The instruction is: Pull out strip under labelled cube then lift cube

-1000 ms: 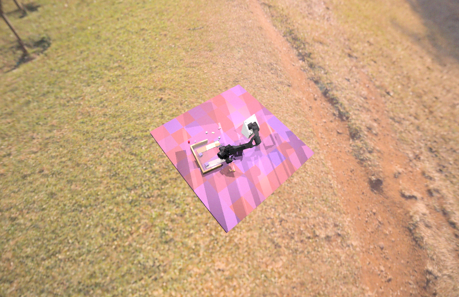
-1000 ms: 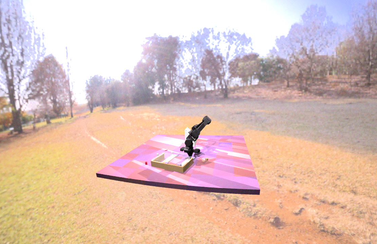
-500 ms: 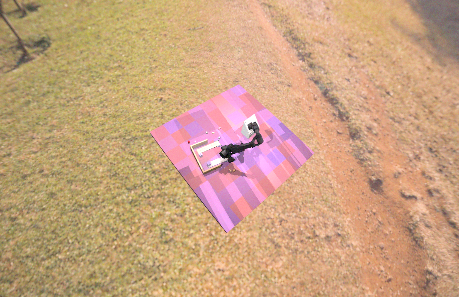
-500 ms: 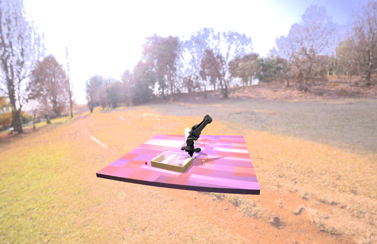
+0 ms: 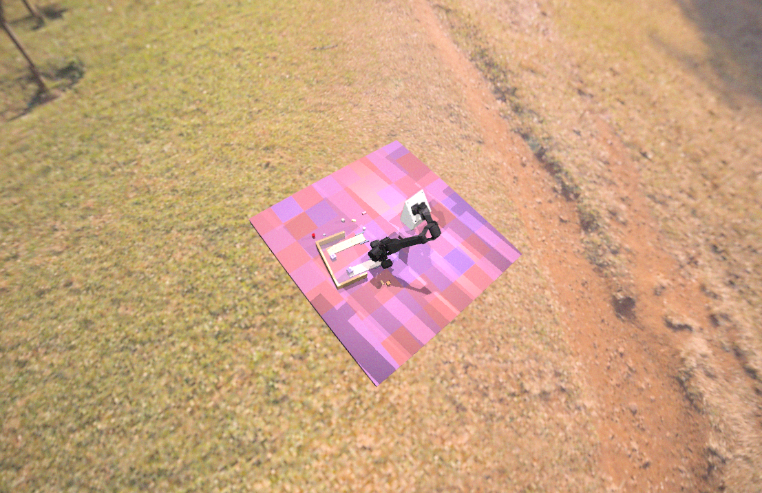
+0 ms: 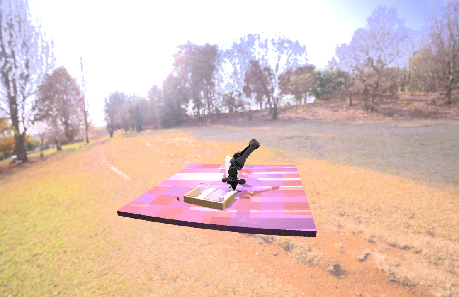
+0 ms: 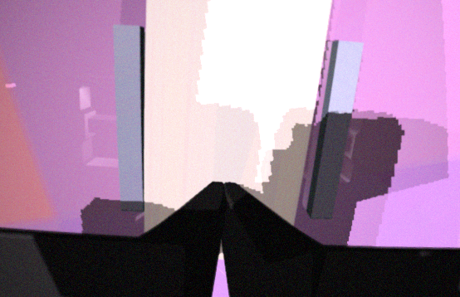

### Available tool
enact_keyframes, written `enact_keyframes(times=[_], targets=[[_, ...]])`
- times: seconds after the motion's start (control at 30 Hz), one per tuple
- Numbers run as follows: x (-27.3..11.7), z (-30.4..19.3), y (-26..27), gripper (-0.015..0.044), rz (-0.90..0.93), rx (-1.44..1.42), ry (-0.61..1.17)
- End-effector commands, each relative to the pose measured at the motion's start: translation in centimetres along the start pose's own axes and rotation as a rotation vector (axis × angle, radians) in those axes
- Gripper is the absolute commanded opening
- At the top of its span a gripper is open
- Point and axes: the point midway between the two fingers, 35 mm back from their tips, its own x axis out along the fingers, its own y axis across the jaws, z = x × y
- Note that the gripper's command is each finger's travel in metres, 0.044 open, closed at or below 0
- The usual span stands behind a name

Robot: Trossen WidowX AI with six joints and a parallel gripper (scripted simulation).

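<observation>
Two pale strips lie inside an open-ended wooden frame. One strip (image 5: pixel 347 244) (image 6: pixel 206 193) has a small pale cube (image 5: pixel 332 256) near its far end. The other strip (image 5: pixel 364 268) (image 7: pixel 175 83) has a pale lilac cube (image 5: pixel 350 270) (image 6: pixel 221 198) on its far end. No label can be read on either cube. My gripper (image 6: pixel 234 189) (image 7: pixel 222 194) is shut with nothing visible between its fingertips. It is low over the second strip, away from its cube. Whether the fingertips touch the strip cannot be told. The wrist view shows no cube.
The wooden frame (image 5: pixel 328 264) (image 6: pixel 203 203) has walls on three sides. Grey-blue bars, one on the left (image 7: pixel 130 116) and one on the right (image 7: pixel 345 79), flank the strip. A red piece (image 5: pixel 313 235) (image 6: pixel 177 198), several white bits and an orange block (image 5: pixel 387 283) (image 6: pixel 251 193) lie outside the frame.
</observation>
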Motion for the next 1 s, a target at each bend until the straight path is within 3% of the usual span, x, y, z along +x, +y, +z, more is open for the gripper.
enact_keyframes(times=[0.0, 0.97], targets=[[0.8, -1.4, -0.3, 0.0000, -0.009, 0.012, 0.026], [0.7, -5.6, -0.4, 0.0000, -0.009, 0.013, 0.028]])
